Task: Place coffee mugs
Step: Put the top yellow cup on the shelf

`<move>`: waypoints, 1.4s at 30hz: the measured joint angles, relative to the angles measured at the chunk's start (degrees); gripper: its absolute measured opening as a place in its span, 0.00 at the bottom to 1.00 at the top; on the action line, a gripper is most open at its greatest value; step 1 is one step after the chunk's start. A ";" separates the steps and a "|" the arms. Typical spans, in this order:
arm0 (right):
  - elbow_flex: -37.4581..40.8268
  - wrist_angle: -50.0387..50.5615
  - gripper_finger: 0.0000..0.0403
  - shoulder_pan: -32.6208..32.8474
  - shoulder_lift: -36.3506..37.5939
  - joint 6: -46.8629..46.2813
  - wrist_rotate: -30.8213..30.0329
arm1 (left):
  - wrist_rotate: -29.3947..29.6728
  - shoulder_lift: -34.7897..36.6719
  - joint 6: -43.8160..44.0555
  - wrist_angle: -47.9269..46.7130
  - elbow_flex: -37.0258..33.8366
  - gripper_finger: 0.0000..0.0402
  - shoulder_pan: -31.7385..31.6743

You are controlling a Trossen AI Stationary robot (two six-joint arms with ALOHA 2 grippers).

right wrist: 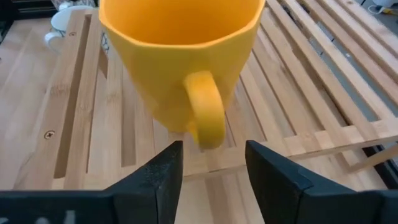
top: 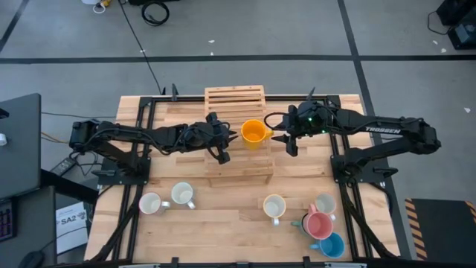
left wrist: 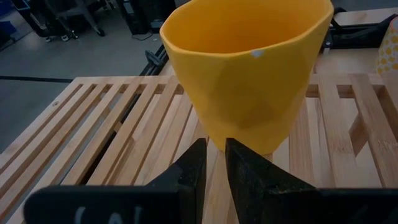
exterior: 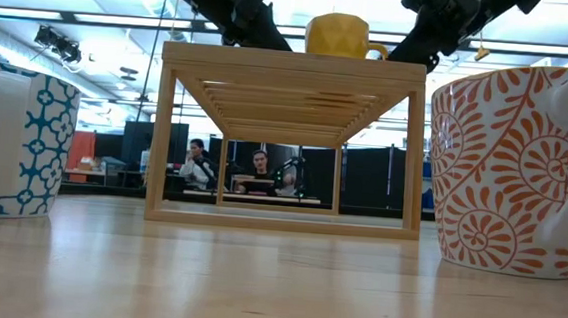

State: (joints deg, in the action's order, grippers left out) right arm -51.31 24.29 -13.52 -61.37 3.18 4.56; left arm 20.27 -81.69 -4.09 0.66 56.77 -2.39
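Seven mugs line the bench's (top: pixel 186 223) near edge from above, while the orange mug (top: pixel 254 132) stands on the slatted rack (top: pixel 238 173) between both hands, open boards left and right; low view: two patterned mugs (exterior: pixel 508 175) are cut off at the frame's sides, both arms' hands partly cropped above; left hand (left wrist: pixel 215 163) nearly pressed together just behind the mug; right hand (right wrist: pixel 213 163) spread, handle (right wrist: pixel 205 115) free between its fingers.

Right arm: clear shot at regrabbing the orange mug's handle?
Probably yes. The right end effector is open, and the orange mug has its handle pointing straight at the gap, nothing between.
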 joint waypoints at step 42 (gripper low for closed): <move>0.15 -17.69 0.14 -3.21 -2.41 -3.03 -6.32 | 0.22 11.16 1.92 -15.01 0.00 0.16 -0.02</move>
State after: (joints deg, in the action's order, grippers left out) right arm -51.16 6.60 -16.73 -63.78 0.15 -1.76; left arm 20.48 -70.53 -2.17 -14.35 56.77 -2.42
